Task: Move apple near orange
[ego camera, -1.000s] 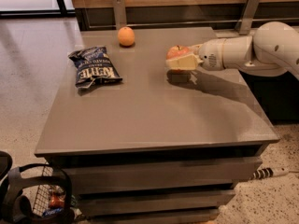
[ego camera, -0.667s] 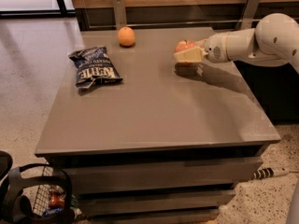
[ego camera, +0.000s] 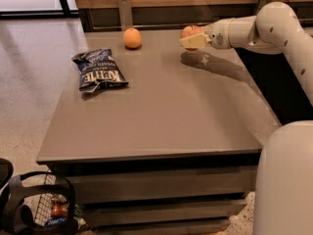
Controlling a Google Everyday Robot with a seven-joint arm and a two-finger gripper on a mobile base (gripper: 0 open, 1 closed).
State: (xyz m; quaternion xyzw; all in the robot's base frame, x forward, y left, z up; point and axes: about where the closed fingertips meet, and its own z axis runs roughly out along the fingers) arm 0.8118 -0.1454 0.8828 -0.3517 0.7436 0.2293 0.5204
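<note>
Nearest, at the lower left, a wire basket [ego camera: 46, 210] sits on the floor beside the grey table [ego camera: 161, 111]. On the table's left part a dark blue chip bag [ego camera: 99, 71] lies flat. Farther back on the right, the gripper [ego camera: 193, 40] hangs above the tabletop, its fingers closed around the apple [ego camera: 190, 31], which casts a shadow on the surface below. The orange [ego camera: 132, 37] rests near the far edge, left of the apple and apart from it

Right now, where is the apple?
In the camera view, the end effector holds the apple above the far side of the table, right of the orange.
</note>
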